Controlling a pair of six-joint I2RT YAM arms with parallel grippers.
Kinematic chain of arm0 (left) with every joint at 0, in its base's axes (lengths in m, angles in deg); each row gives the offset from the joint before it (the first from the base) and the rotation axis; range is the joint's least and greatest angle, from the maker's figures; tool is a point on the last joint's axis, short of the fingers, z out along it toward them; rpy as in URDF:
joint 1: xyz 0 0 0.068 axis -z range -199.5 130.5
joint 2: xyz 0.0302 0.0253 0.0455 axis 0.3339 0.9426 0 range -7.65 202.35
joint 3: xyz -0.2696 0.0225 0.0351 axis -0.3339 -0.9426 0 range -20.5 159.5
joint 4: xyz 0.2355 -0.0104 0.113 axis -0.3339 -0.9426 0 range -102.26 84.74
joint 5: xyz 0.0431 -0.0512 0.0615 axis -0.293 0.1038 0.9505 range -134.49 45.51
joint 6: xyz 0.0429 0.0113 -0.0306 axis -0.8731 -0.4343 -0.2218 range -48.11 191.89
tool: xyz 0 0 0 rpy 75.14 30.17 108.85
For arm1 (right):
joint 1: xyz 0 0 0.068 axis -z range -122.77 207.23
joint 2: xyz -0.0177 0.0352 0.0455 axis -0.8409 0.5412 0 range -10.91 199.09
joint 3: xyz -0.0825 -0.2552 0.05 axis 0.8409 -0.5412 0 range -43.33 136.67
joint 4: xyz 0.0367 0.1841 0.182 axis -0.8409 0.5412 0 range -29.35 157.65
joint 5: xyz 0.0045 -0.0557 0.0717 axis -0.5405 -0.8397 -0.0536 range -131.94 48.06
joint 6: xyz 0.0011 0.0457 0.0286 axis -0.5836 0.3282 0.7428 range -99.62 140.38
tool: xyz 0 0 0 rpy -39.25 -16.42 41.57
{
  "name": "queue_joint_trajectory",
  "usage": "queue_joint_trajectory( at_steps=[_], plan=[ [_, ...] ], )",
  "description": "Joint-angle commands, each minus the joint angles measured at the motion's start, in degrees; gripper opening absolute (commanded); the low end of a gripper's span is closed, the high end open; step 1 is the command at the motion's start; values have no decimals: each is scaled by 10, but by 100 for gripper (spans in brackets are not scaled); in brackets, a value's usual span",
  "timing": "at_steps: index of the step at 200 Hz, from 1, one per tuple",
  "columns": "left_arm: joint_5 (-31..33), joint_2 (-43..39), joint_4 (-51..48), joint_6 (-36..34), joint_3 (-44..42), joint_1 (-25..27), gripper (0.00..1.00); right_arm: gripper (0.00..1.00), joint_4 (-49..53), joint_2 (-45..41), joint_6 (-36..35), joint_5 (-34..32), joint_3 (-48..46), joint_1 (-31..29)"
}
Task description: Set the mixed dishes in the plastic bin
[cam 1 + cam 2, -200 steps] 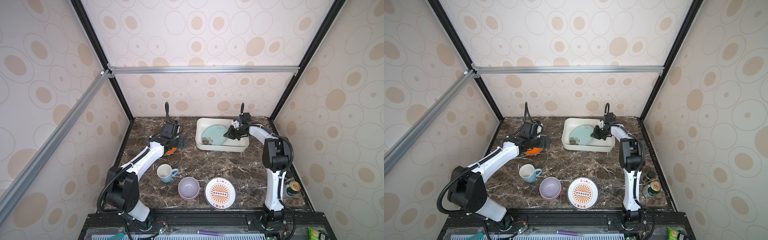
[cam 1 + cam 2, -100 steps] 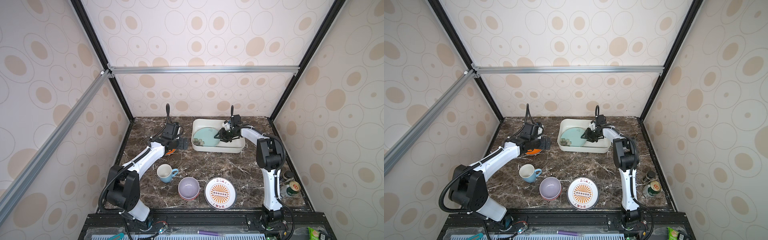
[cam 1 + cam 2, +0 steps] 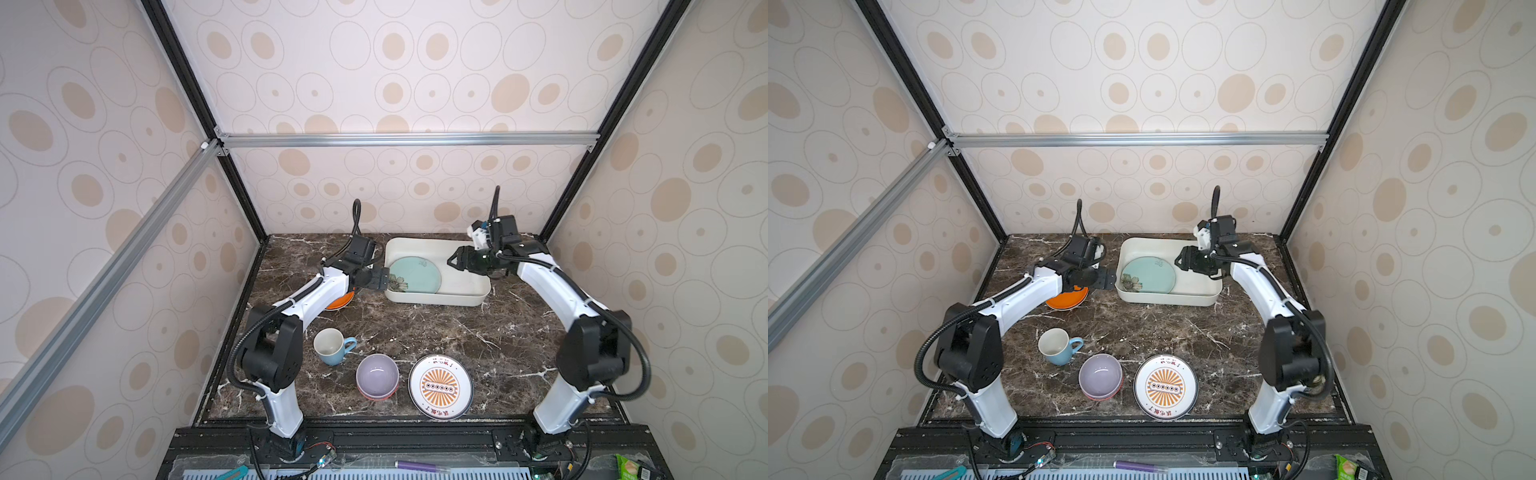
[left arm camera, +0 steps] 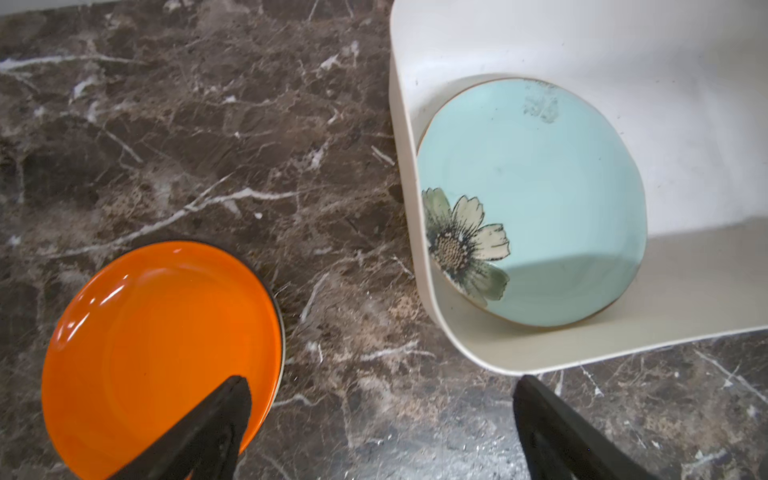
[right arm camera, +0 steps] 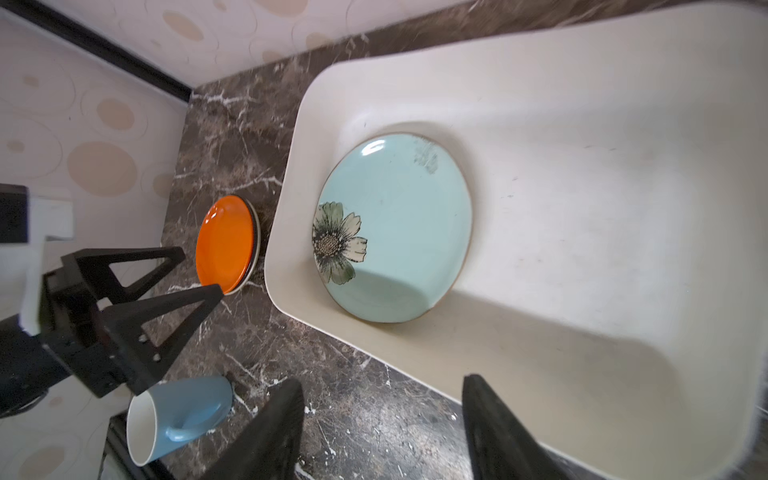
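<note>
Upper centre, plastic bin point(image 3: 436, 298): mint plate point(image 3: 415, 274) inside | left gripper point(image 3: 380, 282) spread, empty | right gripper point(image 3: 452, 262) spread, empty

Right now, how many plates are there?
3: a mint flower plate inside the white plastic bin; a glossy orange plate left of it; a white orange-sunburst plate at the front. Others may hide under the orange one.

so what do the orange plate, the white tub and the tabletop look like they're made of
Orange plate: probably glazed ceramic, glossy, with bright glints.
White tub: likely plastic, matte, thin rounded walls with faint scuffs.
Tabletop: dark brown marble look with white veins; real stone or printed, can't tell.
</note>
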Motion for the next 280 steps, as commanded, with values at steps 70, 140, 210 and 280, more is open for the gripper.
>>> queue_joint_trajectory(
  at_steps=[70,140,210,280],
  plan=[
    [27,158,-71,-6,192,25,96,61,56,75,-1,-150,-31,77],
    [38,251,-123,-2,291,35,71,39,44,141,6,-137,-28,83],
    [37,193,-85,8,186,37,25,18,39,104,15,-107,-81,82],
    [21,79,-24,31,27,38,15,16,39,32,18,-105,-164,73]
  ],
)
